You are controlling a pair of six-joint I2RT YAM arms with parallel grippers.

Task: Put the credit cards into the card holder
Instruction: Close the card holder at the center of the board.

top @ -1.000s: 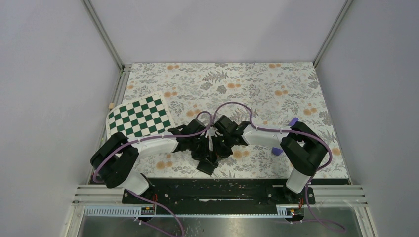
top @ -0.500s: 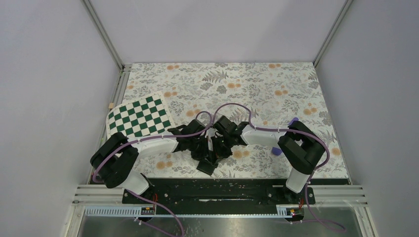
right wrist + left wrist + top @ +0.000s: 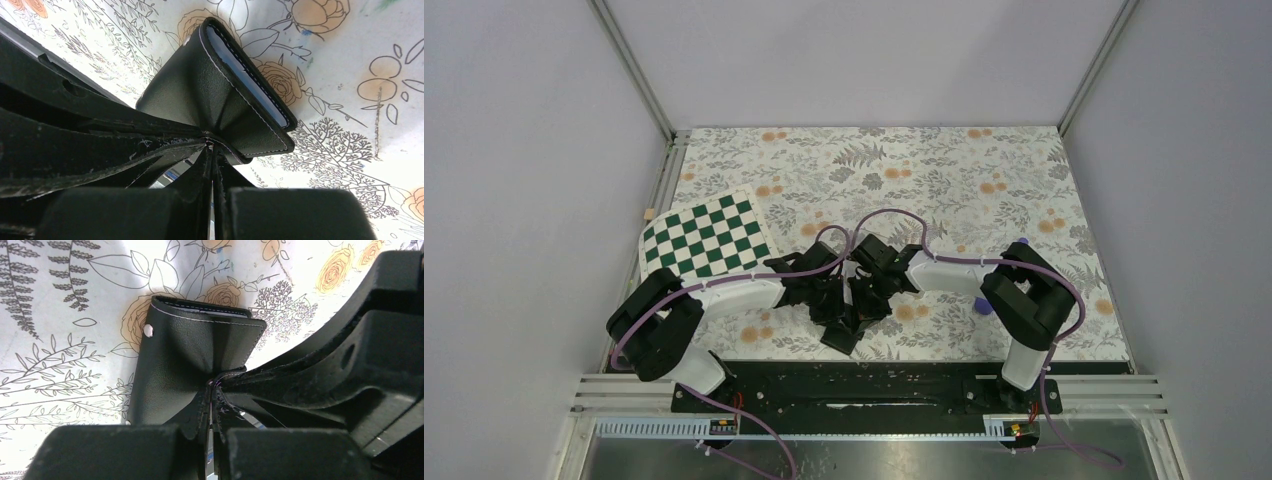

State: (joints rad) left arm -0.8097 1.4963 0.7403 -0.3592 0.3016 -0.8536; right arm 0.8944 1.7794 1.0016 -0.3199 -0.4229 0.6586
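Top view, the left gripper (image 3: 836, 308) and right gripper (image 3: 869, 300) mostly hide the card holder (image 3: 842, 338) near the front edge of the table (image 3: 1024, 180). The wrist cams show it folded, snap stud (image 3: 148, 330) out. Each gripper is pinched nearly closed on its leather edge.

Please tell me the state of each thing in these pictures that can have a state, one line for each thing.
card holder, folded, snap stud uncovered, pinched between both grippers.
left gripper, shut on a leather flap of the card holder.
right gripper, shut on a leather flap of the card holder.
checkered board, lying flat, untouched by either arm.
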